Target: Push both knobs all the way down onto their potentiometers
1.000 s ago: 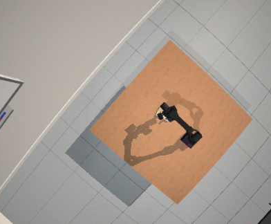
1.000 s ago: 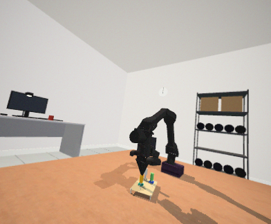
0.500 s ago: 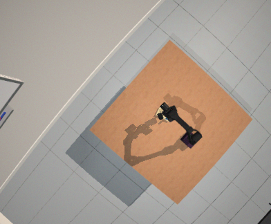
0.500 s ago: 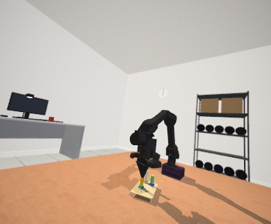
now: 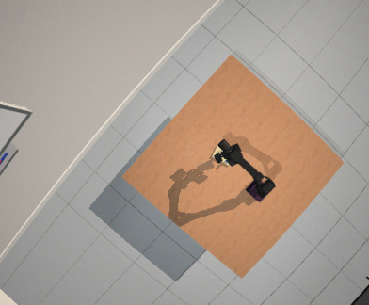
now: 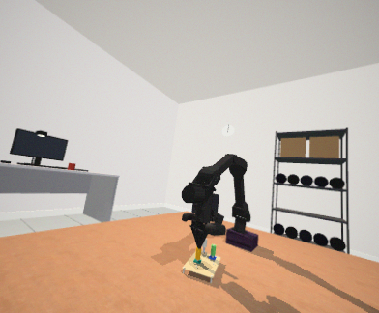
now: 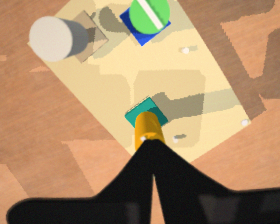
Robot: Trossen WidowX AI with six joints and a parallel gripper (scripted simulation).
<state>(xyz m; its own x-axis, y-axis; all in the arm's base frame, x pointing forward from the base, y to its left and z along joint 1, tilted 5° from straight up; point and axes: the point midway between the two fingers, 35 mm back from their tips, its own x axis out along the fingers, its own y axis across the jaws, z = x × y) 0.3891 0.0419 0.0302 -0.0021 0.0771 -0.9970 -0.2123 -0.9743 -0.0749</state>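
Claw point(image 5: 218, 157) point(image 6: 198, 247) point(image 7: 151, 146) closed, fingertips together, nothing between; tips at the top of the orange knob point(image 6: 198, 253) point(image 7: 148, 127). Landmark: the circuit board point(image 5: 216, 150) point(image 6: 196, 269) point(image 7: 166, 65), on short legs on the table point(image 5: 235, 99) point(image 6: 102, 256). Orange knob over the teal potentiometer point(image 6: 197, 261) point(image 7: 144, 109), on the board. Green knob point(image 6: 214, 250) point(image 7: 153, 15) over the blue potentiometer point(image 6: 212, 258) point(image 7: 143, 37), also on the board. Pale grey cylinder point(image 7: 51, 39) at the board's edge. Containers: two brown boxes point(image 6: 293, 148) point(image 6: 324, 147) on the shelf rack point(image 6: 347, 193) well behind the board, contents can't be made out. Arm covers much of the board from the top; orange knob's top partly hidden by fingertips in wrist view; green knob cut off at frame edge. Gap under either knob: can't tell.
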